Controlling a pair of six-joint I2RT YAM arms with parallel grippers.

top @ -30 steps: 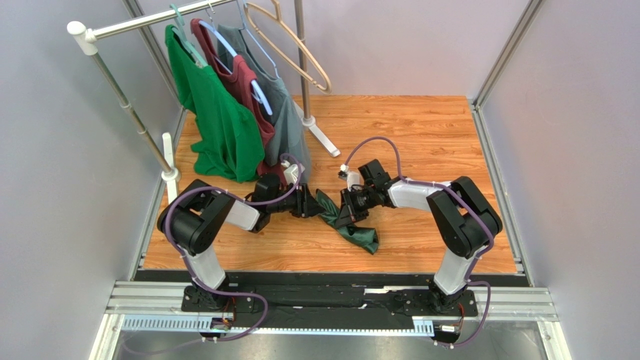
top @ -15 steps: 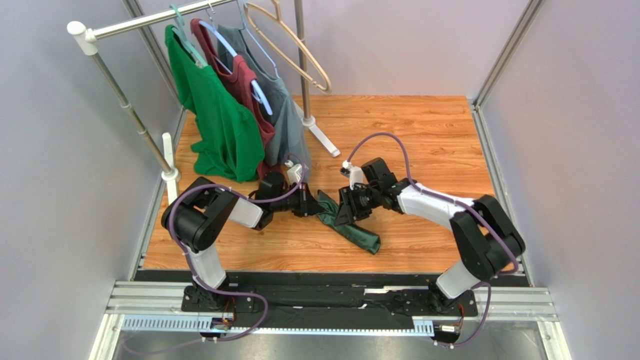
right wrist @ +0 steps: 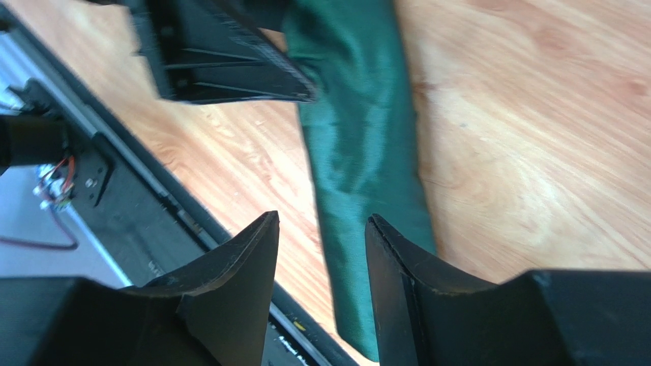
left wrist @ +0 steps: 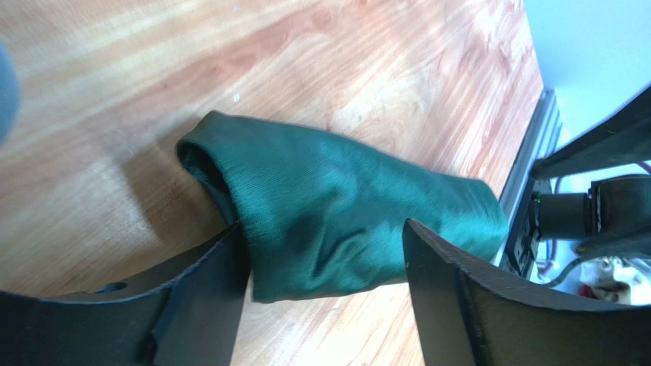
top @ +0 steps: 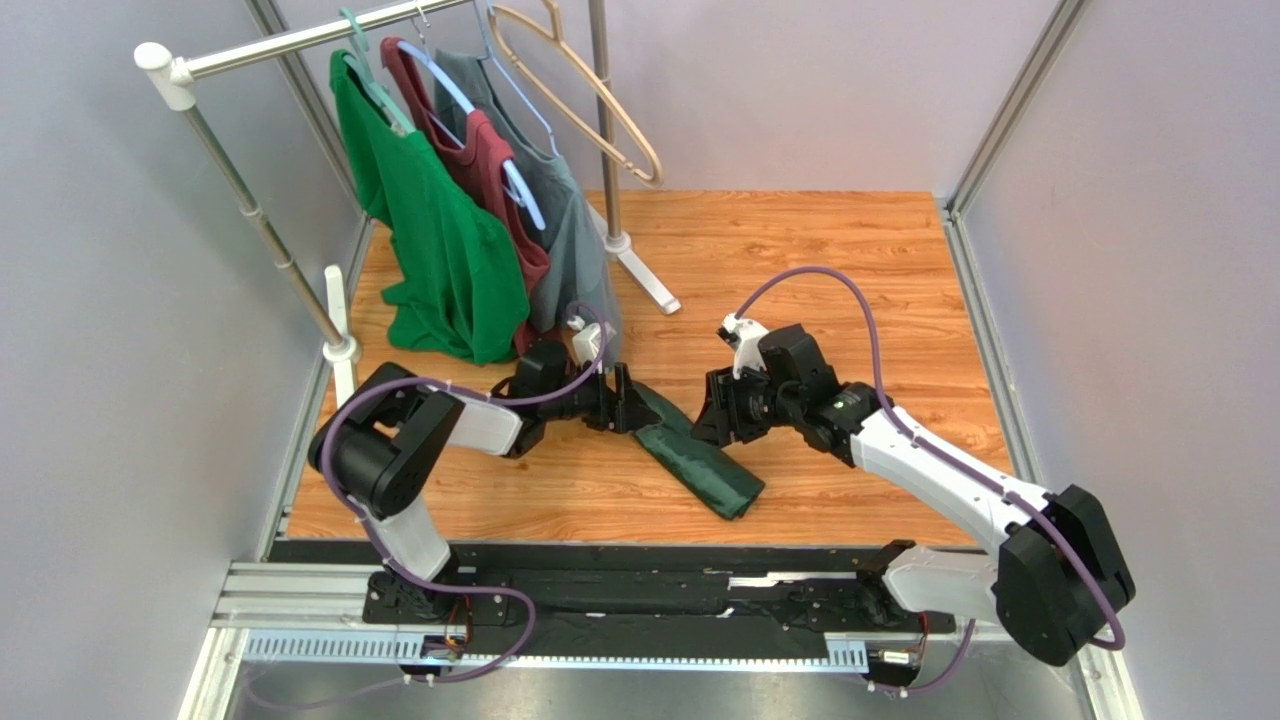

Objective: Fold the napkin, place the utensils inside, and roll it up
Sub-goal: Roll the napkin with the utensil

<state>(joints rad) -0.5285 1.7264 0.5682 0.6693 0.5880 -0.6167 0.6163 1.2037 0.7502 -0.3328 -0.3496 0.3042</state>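
Note:
The napkin [top: 694,458] is a dark green roll lying slantwise on the wooden table, and its upper-left end points at my left gripper [top: 624,405]. In the left wrist view that end [left wrist: 336,213] lies between the wide-apart jaws of the left gripper [left wrist: 325,227]. The left finger is against the cloth and the right finger is apart from it. My right gripper [top: 718,420] hovers just right of the roll, open and holding nothing. Seen from the right wrist, the napkin [right wrist: 367,152] runs past beyond the right gripper [right wrist: 322,219]. The utensils are hidden.
A clothes rack [top: 241,60] stands at the back left with a bright green shirt [top: 436,255], a maroon one [top: 489,165] and a grey-green one [top: 571,240]. Its white foot [top: 643,278] reaches onto the table. A black rail [top: 661,563] borders the near edge.
Both grippers have opened and let go of the napkin. The right arm has drawn back to the right. The roll now lies flatter and straighter on the table.

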